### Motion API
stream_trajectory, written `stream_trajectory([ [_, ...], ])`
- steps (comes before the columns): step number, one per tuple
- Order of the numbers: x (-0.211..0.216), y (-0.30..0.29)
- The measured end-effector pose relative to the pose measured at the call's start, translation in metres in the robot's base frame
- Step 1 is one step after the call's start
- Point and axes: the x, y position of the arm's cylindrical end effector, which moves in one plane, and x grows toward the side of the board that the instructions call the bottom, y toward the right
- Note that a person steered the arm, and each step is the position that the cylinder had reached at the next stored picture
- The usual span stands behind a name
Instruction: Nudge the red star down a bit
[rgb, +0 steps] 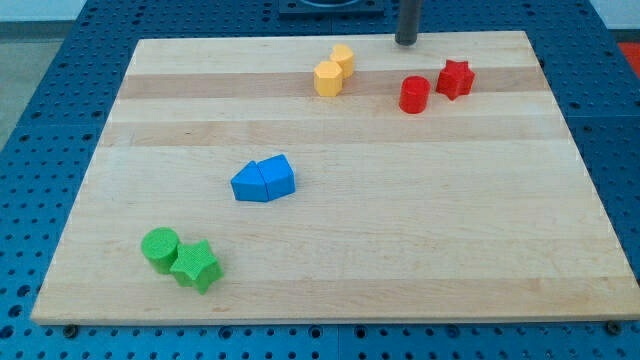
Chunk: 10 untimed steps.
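My tip (406, 41) sits at the board's (400, 250) top edge, touching no block.

There are no jaws, only a rod. The red star (454, 78) is just below and to the right of my tip, next to the red cylinder (414, 95). 2 yellow blocks (334, 70) touch at the left. 2 blue blocks (263, 179) sit mid-board. A green cylinder (160, 247) and green star (196, 266) sit bottom left.

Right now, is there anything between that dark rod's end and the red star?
No. In the camera view, only bare board lies between my tip and the red star. The red cylinder sits below that line, toward the view's left of the star.
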Motion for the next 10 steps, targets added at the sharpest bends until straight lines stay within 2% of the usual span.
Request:
stream_trajectory([
  [2,0.010,0.000],
  [4,0.052,-0.013],
  [5,0.054,-0.015],
  [7,0.103,-0.064],
  [9,0.104,-0.065],
  [10,0.087,-0.065],
])
